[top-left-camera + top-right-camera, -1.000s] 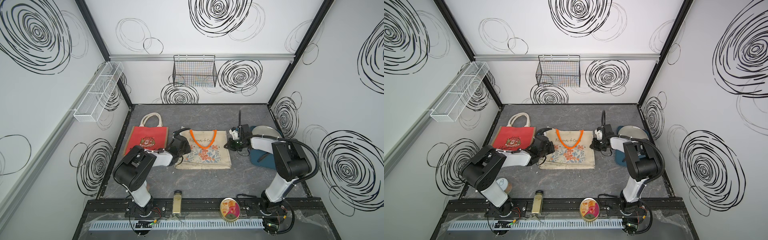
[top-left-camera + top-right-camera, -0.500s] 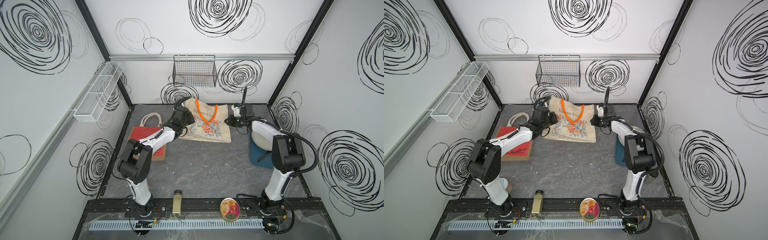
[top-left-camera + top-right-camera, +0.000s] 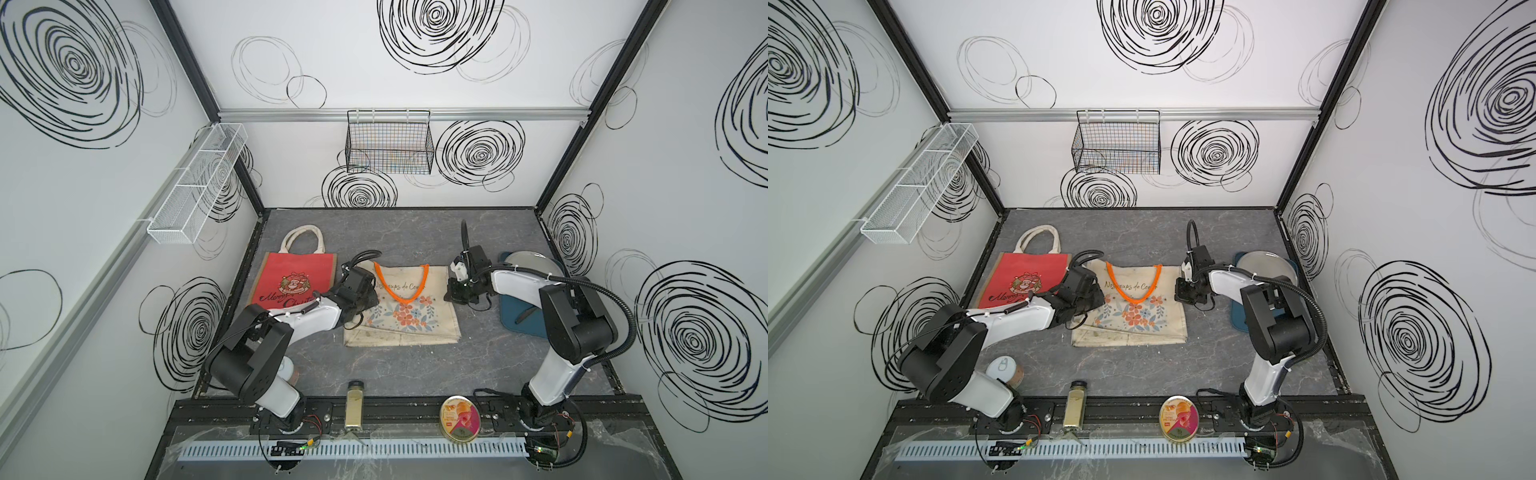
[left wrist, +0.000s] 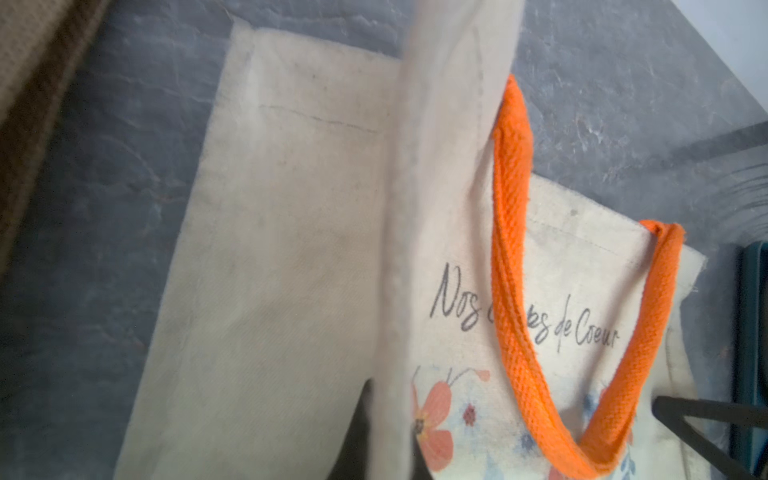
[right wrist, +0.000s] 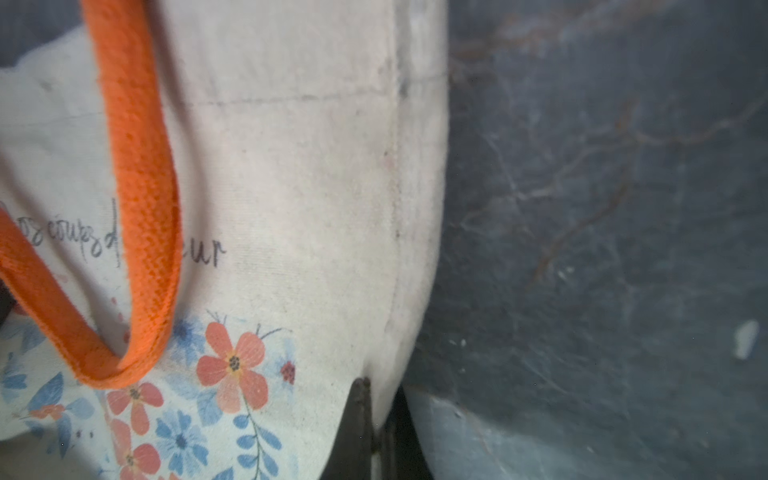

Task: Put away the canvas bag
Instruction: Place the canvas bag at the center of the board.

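**Canvas bag flat near the table's middle**

The canvas bag (image 3: 401, 316) is cream cloth printed with red and blue flowers and the script "Nos coups de Coeur". It lies flat near the middle of the table (image 3: 415, 374), mouth towards 12 o'clock and soiled bottom hem towards 6. Its orange handle (image 3: 401, 286) droops in a U over the front towards 6. The side edges at 9 and 3 o'clock stand up in narrow folds

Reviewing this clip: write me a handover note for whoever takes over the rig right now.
Left pincer: closed on a fold of the canvas bag, at the edge on its side.
Right pincer: closed on the opposite edge.
Bag: flat on the table between the two pincers, orange handles on top.
Done: both edges gripped.
To do: let go of both edges and leave the bag flat on the table.
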